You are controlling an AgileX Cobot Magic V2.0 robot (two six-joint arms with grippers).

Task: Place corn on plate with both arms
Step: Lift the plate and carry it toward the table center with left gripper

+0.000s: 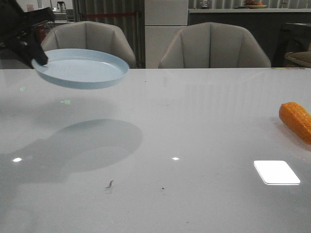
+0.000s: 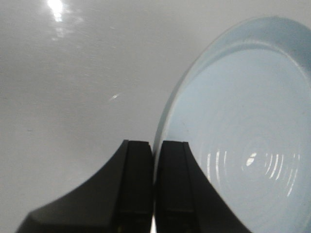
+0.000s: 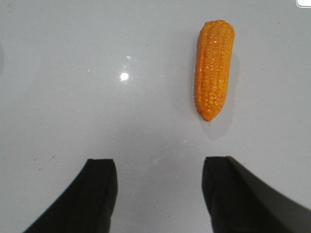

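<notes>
Overhead lamps are mirrored as bright glare patches on the glossy grey worktop (image 1: 194, 121), where a broad soft shadow is cast beneath the raised round pale blue plate (image 1: 82, 68).

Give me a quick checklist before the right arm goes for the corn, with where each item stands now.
1. Left gripper clamped on the plate rim: ok.
2. Plate lifted off the table: ok.
3. Plate empty: ok.
4. Right gripper open: ok.
5. Corn lying free on the table, untouched: ok.
6. Fingers straddling the corn: not ok, it lies ahead and off to one side.
</notes>
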